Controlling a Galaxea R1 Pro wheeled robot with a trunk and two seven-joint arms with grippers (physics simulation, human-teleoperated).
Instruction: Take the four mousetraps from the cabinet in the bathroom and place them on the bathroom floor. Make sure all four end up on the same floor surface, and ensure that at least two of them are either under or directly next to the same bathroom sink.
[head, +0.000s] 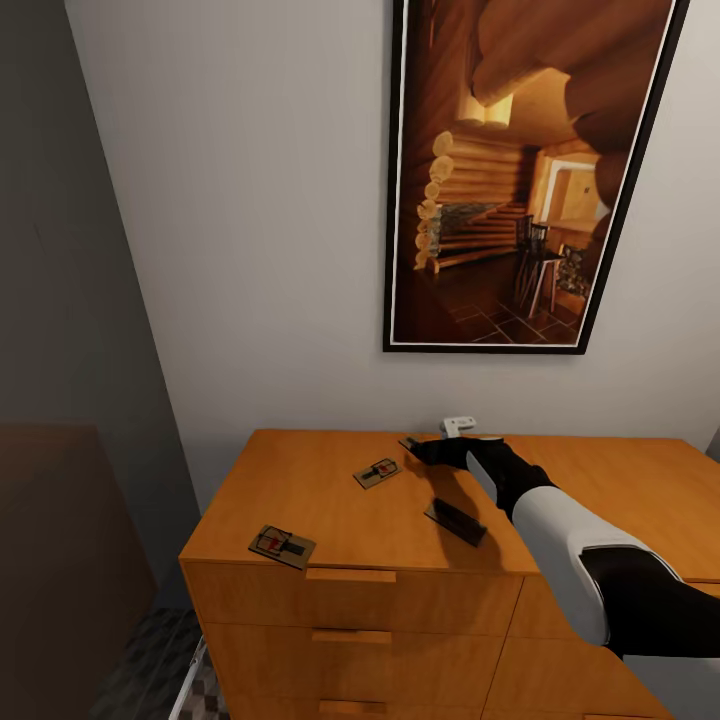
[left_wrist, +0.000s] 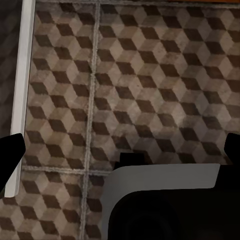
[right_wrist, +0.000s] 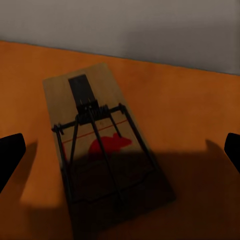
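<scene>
Framed print on a pale wall
A tall black-framed picture (head: 520, 170) of a log-cabin interior hangs on the light grey wall (head: 250, 220). A darker grey wall panel (head: 70, 280) stands at the left, with a dim brown surface (head: 60, 560) below it. A small white object (head: 459, 426) sits by the wall under the picture.
</scene>
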